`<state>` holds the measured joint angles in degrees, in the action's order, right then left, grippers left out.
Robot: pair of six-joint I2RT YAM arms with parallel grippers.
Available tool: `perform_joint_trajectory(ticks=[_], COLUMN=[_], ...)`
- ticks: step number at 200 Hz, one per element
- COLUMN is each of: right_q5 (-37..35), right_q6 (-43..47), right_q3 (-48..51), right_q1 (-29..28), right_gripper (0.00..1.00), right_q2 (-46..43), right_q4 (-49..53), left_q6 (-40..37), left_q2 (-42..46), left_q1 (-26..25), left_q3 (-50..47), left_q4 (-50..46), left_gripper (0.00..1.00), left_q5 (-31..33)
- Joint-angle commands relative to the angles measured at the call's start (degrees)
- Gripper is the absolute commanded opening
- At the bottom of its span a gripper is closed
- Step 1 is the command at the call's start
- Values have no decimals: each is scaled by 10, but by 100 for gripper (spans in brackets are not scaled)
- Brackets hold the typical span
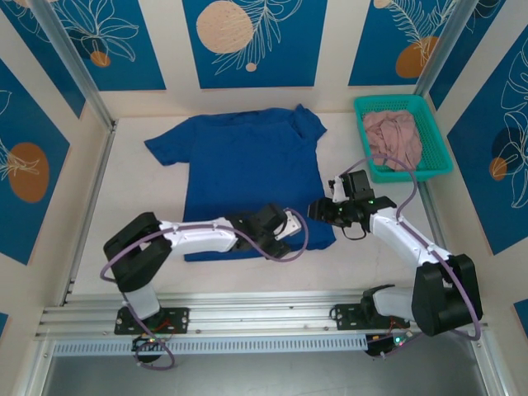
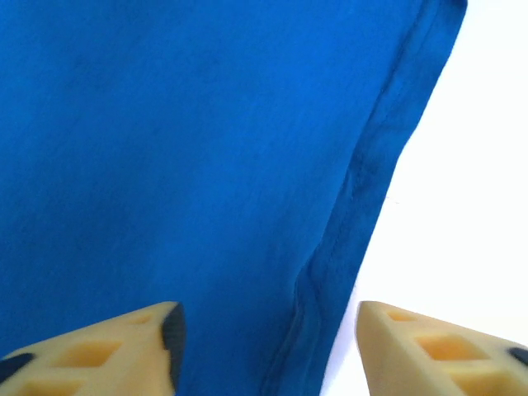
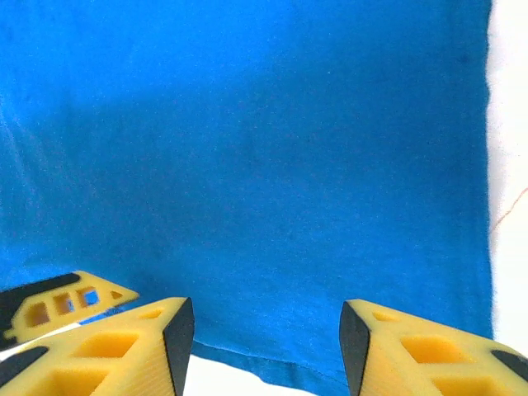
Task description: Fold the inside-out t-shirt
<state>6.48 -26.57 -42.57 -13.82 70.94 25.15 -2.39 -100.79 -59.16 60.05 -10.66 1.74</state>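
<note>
The royal-blue t-shirt (image 1: 247, 169) lies spread flat on the white table, collar end towards the back wall, sleeves out to each side. My left gripper (image 1: 295, 229) hovers low over the shirt's near right corner. In the left wrist view it is open (image 2: 268, 346), and the stitched hem of the shirt (image 2: 181, 148) runs up between its fingers. My right gripper (image 1: 316, 211) sits just right of it at the shirt's right edge. It is open (image 3: 266, 346) above the blue cloth (image 3: 247, 140), with the hem just below its fingertips. A left finger (image 3: 66, 301) shows beside it.
A green basket (image 1: 388, 101) at the back right holds a dusty-pink garment (image 1: 393, 136). Bare white table (image 2: 470, 206) lies right of the shirt and along its near edge. Walls with blue panels enclose the table on three sides.
</note>
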Motion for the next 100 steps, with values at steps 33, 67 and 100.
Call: perform_joint_trajectory(ticks=[33, 67, 100], right_q5=[13, 18, 13], right_q6=[8, 9, 12], right_q3=[16, 17, 12], right_q1=[18, 22, 24], right_gripper=[52, 52, 52], right_q2=[-35, -40, -59], right_q4=[18, 22, 37], left_q6=[-19, -17, 15], left_q2=[-40, -42, 0], left_q1=[-3, -3, 18], left_q3=[34, 38, 15], left_q4=[7, 4, 29], left_gripper=[28, 7, 0], left_q5=[-25, -27, -48])
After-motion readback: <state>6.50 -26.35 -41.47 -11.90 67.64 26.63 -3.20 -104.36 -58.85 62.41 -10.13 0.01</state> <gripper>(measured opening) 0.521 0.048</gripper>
